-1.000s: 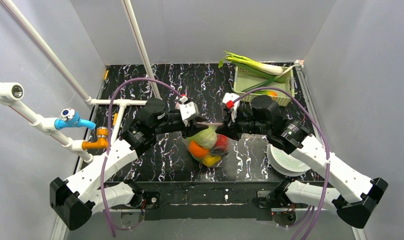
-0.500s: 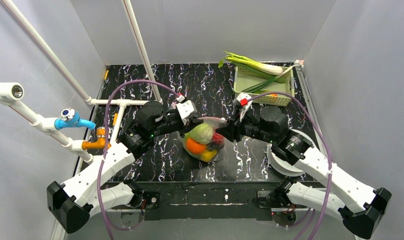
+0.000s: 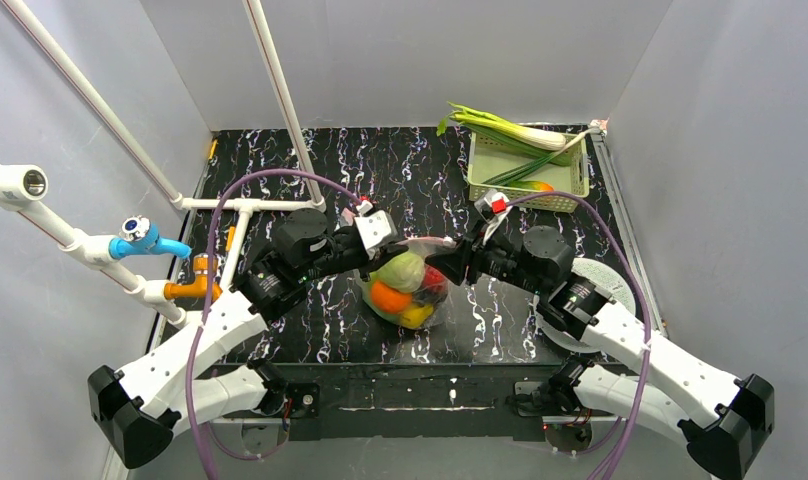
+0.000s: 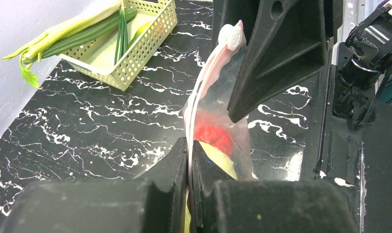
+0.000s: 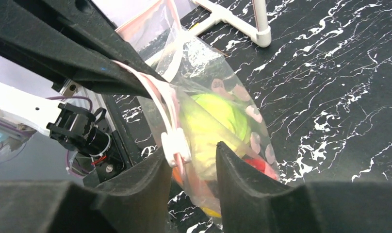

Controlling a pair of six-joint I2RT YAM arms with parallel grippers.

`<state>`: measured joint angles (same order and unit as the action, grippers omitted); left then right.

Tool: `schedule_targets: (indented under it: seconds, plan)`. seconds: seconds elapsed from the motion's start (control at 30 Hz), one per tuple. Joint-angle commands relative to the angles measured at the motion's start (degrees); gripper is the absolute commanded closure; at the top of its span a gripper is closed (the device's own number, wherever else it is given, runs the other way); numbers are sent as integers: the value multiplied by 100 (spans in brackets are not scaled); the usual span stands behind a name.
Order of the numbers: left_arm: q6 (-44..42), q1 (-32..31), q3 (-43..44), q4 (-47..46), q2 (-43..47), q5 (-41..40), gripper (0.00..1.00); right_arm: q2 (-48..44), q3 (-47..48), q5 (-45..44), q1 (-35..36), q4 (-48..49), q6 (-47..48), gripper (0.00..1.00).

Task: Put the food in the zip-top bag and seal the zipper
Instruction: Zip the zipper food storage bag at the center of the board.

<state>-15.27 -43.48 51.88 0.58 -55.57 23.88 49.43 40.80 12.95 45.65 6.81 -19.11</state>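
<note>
Zipper (image 4: 204,83), clamped by the left gripper (image 4: 190,145), may fail to seal if the right gripper (image 5: 193,153), spread and seemingly astride its white slider (image 5: 176,145), misses it.

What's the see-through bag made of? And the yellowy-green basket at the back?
The bag looks like thin clear plastic: glossy, crinkled, with food showing through. The basket looks like stiff matte plastic, probably moulded: its walls are a regular grid of holes.
</note>
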Motion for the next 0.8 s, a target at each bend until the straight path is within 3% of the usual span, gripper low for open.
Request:
schedule_targets:
  seconds: [0.0, 0.07, 0.1, 0.13, 0.2, 0.23, 0.3, 0.37, 0.43, 0.63, 0.77]
  plan:
    - [-140, -59, -18, -287, 285, -95, 100, -188, 190, -173, -77, 390, 102, 61]
    - [-143, -91, -20, -282, 303, -67, 100, -200, 189, -210, -110, 376, 100, 79]
    - [-142, -112, -10, -267, 298, -26, 100, -202, 218, -217, -135, 348, 96, 93]
    - [-133, -122, 7, -221, 301, 21, 100, -191, 264, -207, -162, 329, 105, 99]
    - [-125, -145, 108, -99, 258, 245, 98, -137, 397, 172, -252, 247, 224, 99]
    - [-95, -150, 172, 86, 235, 309, 90, -88, 518, 298, -284, 89, 322, 99]
    - [57, -150, 249, 144, 142, 492, 53, 56, 833, 633, -323, -279, 581, 99]
    - [256, -155, 316, 87, -10, 743, 38, 199, 1116, 1068, -373, -617, 843, 99]
    - [453, -154, 389, 41, -168, 858, 32, 350, 1387, 1450, -420, -1000, 1065, 99]
    - [693, -157, 402, -23, -321, 793, 32, 864, 1967, 2383, -655, -1682, 1473, 99]
    - [607, -153, 343, -23, -231, 510, 49, 1095, 2255, 2644, -773, -2038, 1610, 99]
